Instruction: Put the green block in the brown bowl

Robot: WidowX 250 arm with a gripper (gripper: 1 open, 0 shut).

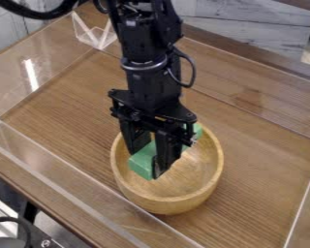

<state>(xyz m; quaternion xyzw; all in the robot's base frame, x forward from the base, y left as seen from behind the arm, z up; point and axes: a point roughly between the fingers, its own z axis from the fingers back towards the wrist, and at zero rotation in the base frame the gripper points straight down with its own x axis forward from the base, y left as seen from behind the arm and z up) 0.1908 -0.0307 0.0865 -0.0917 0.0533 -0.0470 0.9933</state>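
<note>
While inside brown bowl (184,189) | hand (159,167) clamped on green block (146,163) | block between fingers

It looks like a robot test lab. A black robot arm (144,58) works on a wooden table (262,107), and clear plastic walls (47,174) stand around that table.

Your green block (147,163) sits tilted inside the brown bowl (203,186), toward 10 o'clock. The bowl's round, light wood.
</note>
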